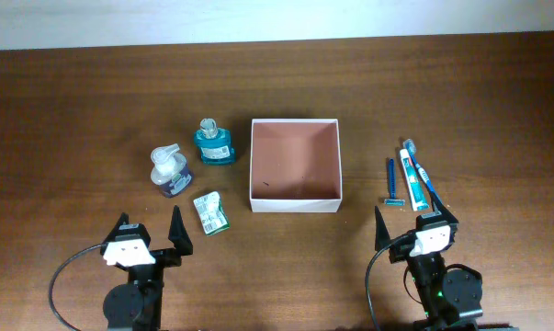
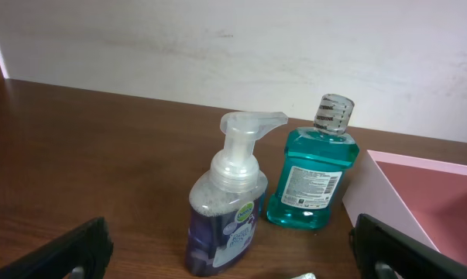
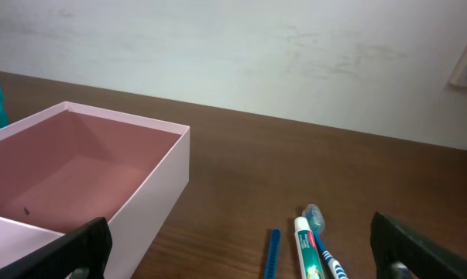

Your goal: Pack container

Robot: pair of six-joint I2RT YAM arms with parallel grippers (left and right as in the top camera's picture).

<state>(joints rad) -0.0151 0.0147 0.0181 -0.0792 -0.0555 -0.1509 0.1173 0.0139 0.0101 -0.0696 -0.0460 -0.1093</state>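
The container (image 1: 294,204), a square white-walled box with a pinkish-brown inside, sits empty at the table's middle; it also shows in the left wrist view (image 2: 388,190) and the right wrist view (image 3: 159,194). Left of it stand a teal bottle (image 1: 214,144) (image 2: 310,170) and a purple soap pump bottle (image 1: 170,172) (image 2: 228,205), with a small green packet (image 1: 209,211) in front. Right of it lie a blue razor (image 1: 390,182) (image 3: 272,252), a toothpaste tube (image 1: 411,179) (image 3: 307,248) and a toothbrush (image 1: 425,179) (image 3: 320,232). My left gripper (image 1: 150,233) and right gripper (image 1: 414,223) are open and empty near the front edge.
A pale wall (image 2: 233,54) runs behind the table's far edge. The dark wood table (image 1: 74,119) stretches left and right of the objects.
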